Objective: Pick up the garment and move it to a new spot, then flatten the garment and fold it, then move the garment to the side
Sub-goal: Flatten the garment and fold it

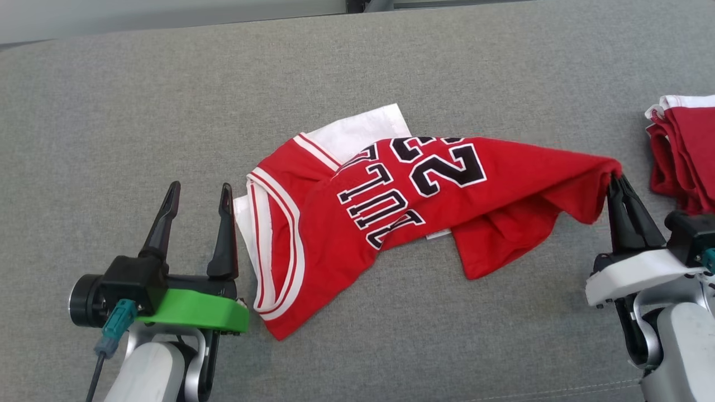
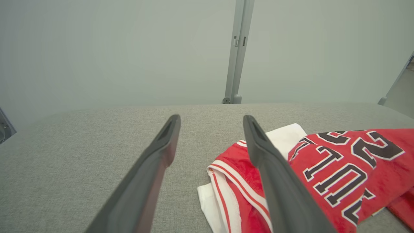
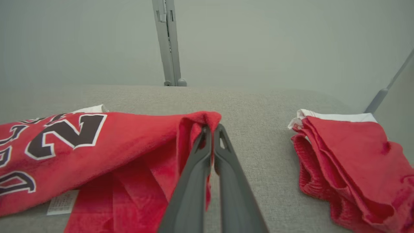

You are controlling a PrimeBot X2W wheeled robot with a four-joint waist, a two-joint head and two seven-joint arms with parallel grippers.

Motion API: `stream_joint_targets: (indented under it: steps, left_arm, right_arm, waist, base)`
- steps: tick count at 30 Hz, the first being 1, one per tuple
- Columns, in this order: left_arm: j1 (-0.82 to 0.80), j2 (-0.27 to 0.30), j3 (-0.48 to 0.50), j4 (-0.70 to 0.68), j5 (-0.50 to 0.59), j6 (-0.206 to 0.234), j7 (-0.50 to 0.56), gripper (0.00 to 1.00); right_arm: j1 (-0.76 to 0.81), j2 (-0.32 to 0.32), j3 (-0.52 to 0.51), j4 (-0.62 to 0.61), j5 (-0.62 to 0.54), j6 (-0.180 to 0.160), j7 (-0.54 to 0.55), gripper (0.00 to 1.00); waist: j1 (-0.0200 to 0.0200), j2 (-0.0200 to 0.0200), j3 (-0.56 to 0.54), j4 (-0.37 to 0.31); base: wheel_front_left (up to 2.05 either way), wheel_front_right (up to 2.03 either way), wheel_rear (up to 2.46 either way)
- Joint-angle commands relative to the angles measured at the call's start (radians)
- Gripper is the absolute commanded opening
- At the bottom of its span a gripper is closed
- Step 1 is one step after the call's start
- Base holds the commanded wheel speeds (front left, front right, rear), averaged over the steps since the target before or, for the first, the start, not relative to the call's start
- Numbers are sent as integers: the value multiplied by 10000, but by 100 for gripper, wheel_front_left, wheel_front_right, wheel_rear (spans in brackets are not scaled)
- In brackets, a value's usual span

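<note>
The garment (image 1: 424,195) is a red jersey with black and white lettering and white-trimmed armholes, lying crumpled in the middle of the grey surface. My right gripper (image 1: 615,180) is shut on the garment's right end, which is lifted and stretched rightwards; the right wrist view shows the cloth (image 3: 197,124) pinched at the fingertips (image 3: 212,129). To the left of the jersey, close to its white-trimmed edge (image 2: 226,184), my left gripper (image 1: 196,192) stands open with nothing between its fingers (image 2: 161,152).
A folded pile of red garments (image 1: 684,151) with a white edge lies at the far right, also in the right wrist view (image 3: 349,155). The grey padded surface (image 1: 167,100) stretches bare to the left and back. A grey post (image 2: 237,51) stands behind the far edge.
</note>
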State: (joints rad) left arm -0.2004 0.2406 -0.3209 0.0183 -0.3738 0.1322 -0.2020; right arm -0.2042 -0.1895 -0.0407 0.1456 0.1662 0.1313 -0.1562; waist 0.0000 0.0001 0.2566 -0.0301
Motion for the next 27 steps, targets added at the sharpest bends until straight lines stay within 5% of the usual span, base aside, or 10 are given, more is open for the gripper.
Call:
stream_joint_targets:
  steps: [1, 4, 5, 6, 7, 13, 27]
  left_arm:
    - [-167, 78, 3, 14, 26, -24, 38, 100]
    - [-258, 99, -32, 46, 34, -49, 35, 100]
    - [-265, 113, -37, 59, 38, -53, 32, 100]
    - [-277, 124, -48, 69, 42, -58, 30, 100]
    - [-302, 130, -57, 80, 46, -58, 23, 100]
    - [-156, 97, -97, 186, 32, 15, -88, 100]
    - [727, 188, -176, 199, -71, 239, -157, 100]
  right_arm:
    - [-10, 55, -117, 344, 95, -11, -196, 0]
    - [-361, 123, -204, 1198, 208, -11, -501, 0]
    - [-455, 117, -218, 1410, 217, -11, -595, 31]
    - [-542, 124, -243, 1598, 227, -13, -668, 93]
    - [-623, 154, -255, 1712, 258, -11, -745, 100]
    - [-613, 212, -270, 1656, 63, -11, -1013, 100]
    - [1048, 785, 372, -643, -314, -11, -628, 100]
  waist:
    - [0, -1, 113, 16]
    - [0, -1, 203, 36]
    - [0, -1, 217, 40]
    - [0, -1, 226, 52]
    - [0, -1, 224, 67]
    - [0, -1, -89, 174]
    - [0, -1, -1236, 288]
  base:
    - [0, 0, 0]
    - [0, 0, 0]
    - [0, 0, 0]
    - [0, 0, 0]
    - [0, 0, 0]
    - [0, 0, 0]
    - [0, 0, 0]
